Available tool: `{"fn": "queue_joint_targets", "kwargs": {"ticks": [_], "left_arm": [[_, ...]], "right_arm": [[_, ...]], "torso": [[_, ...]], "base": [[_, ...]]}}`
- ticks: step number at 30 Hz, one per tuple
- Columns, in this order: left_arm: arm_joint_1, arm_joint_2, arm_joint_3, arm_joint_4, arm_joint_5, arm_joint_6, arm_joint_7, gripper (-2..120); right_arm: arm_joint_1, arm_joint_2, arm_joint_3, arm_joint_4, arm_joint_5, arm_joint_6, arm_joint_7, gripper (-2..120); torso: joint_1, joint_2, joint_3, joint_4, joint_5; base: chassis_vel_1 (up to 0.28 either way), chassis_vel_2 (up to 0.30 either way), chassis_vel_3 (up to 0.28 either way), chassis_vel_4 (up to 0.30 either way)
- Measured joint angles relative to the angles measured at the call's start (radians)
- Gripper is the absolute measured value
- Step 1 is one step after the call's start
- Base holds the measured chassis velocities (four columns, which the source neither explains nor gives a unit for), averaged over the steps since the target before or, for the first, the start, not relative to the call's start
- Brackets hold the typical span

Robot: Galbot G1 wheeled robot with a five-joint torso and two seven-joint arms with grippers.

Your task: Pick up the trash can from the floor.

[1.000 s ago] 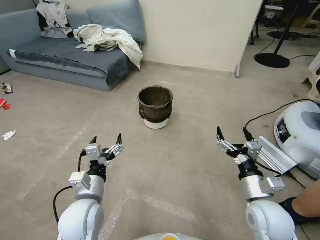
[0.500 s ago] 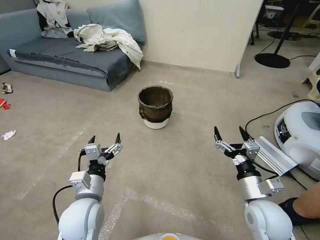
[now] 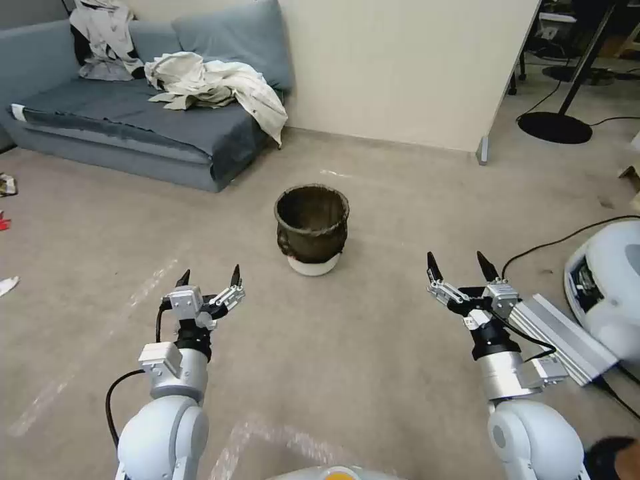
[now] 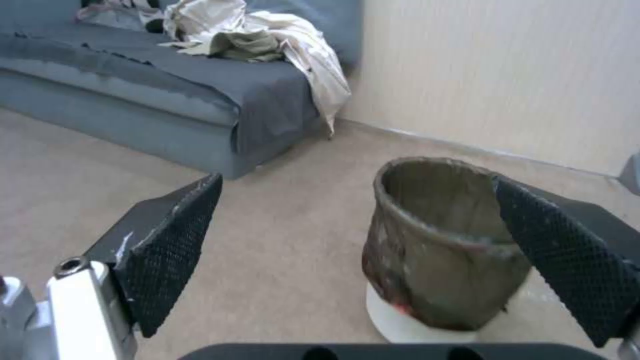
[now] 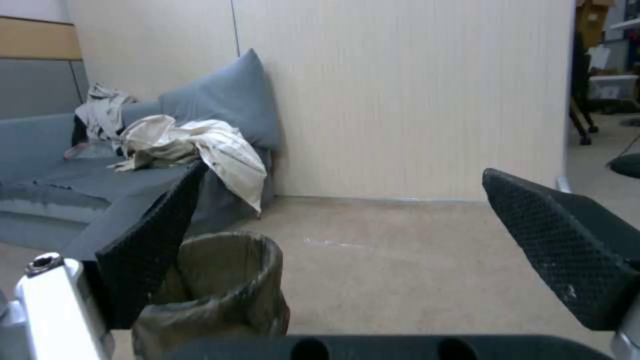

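The trash can (image 3: 311,229) is standing upright on the floor (image 3: 373,347), ahead and between both arms. The left claw (image 3: 209,278) and right claw (image 3: 457,266) are hovering spread, well short of it. This looks like the approach; next, closing in on its rim.
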State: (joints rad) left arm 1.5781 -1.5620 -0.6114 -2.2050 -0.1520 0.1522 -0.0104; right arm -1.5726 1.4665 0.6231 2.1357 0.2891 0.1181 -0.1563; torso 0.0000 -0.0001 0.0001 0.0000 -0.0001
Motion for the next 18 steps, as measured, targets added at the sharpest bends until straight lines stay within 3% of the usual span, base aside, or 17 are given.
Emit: {"fn": "queue_joint_targets", "kwargs": {"ticks": [18], "left_arm": [[-0.008,0.009,0.002,0.017,-0.007,-0.025,0.001,100]], "right_arm": [[-0.005,0.008,-0.005,-0.003,-0.002,0.035,-0.026,100]], "torso": [[0.000,0.000,0.000,0.0000,0.0000]], "base": [[-0.219,0.221,0.216,-0.225]]}}
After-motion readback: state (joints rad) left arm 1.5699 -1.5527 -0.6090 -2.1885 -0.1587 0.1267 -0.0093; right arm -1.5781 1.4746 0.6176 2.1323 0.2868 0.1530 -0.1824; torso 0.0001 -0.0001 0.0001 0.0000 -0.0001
